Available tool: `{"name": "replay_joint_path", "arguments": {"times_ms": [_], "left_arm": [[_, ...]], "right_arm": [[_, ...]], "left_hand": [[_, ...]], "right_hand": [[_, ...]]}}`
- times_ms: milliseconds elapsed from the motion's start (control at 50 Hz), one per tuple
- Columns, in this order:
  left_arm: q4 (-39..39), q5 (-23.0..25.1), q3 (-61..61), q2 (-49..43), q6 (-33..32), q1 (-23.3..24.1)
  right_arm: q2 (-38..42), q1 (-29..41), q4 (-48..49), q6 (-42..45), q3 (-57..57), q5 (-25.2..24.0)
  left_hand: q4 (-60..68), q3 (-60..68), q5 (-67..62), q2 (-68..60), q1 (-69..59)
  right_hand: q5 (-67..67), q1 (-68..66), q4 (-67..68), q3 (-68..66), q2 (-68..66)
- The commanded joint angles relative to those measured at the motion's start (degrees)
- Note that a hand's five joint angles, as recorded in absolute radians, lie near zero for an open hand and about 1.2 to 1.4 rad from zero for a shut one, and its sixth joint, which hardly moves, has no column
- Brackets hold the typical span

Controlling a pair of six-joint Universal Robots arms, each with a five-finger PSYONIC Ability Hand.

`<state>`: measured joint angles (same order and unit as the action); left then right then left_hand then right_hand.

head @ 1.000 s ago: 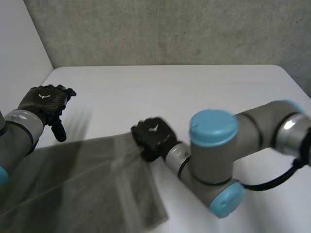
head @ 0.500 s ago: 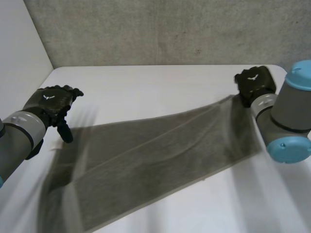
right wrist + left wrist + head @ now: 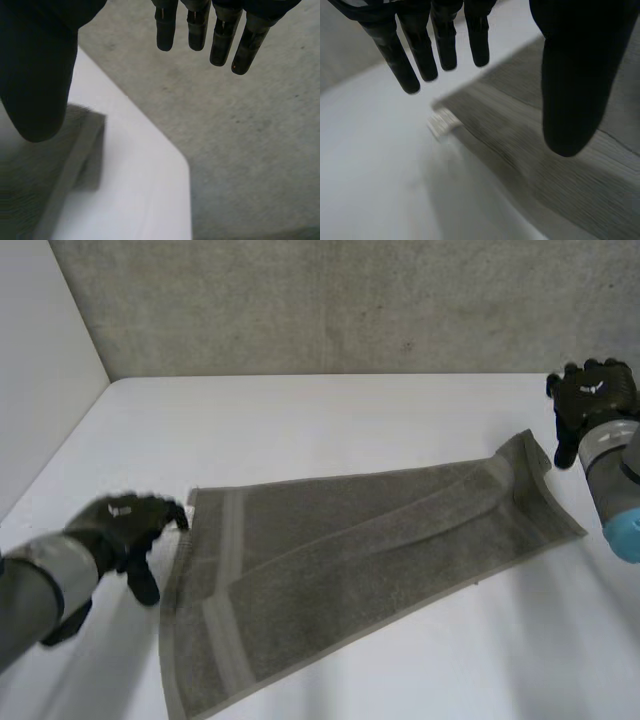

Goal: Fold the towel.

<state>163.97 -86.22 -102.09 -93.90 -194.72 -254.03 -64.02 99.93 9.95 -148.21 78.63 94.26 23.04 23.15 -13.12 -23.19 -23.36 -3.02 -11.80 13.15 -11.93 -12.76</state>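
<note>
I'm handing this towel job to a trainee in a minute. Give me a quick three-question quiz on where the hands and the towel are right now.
1. True or false: the right hand is gripping the towel.
2. Pick one. The left hand is: A) beside the towel's short edge, near a corner; B) pressing on the towel's middle; C) touching the right hand.
3. Fill in: in the wrist views, both hands' fingers are straight and hold nothing, so both hands are ____.

Key: 1 false, it holds nothing; 2 A; 3 open.
</note>
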Motion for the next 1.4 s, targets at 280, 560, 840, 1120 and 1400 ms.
{"name": "replay_joint_path", "arguments": {"times_ms": [280,560,840,1120,1400], "left_arm": [[5.7,0.6,-18.4,11.2,1.3,10.0],[15.4,0.5,-22.3,6.6,0.4,10.2],[21.9,0.4,-25.2,2.1,-1.4,12.1],[27.9,-3.5,-25.5,-2.6,-2.9,14.6],[31.3,-3.8,-24.8,-4.4,-2.9,15.1]], "right_arm": [[-3.6,-0.3,0.1,-0.3,12.2,-8.3],[-3.6,-0.3,2.0,-0.3,14.1,-8.4],[-3.6,-0.3,2.9,-0.3,14.4,-8.4],[-3.5,0.1,3.5,-0.3,15.0,-8.5],[-3.4,0.3,3.9,-0.2,15.6,-8.5]], "left_hand": [[-5.6,-5.7,5.7,5.7,5.9],[2.0,1.9,-1.9,-1.8,-1.7],[3.5,3.4,-3.4,-3.3,-3.2],[3.8,3.7,-3.7,-3.7,-3.5],[7.5,7.4,-7.4,-7.4,-7.2]], "right_hand": [[3.0,1.8,-3.1,1.9,2.8],[3.0,1.8,-3.1,1.9,2.8],[3.0,1.8,-3.1,1.9,2.8],[3.0,1.8,-3.1,1.9,2.8],[3.0,1.8,-3.1,1.9,2.8]]}}
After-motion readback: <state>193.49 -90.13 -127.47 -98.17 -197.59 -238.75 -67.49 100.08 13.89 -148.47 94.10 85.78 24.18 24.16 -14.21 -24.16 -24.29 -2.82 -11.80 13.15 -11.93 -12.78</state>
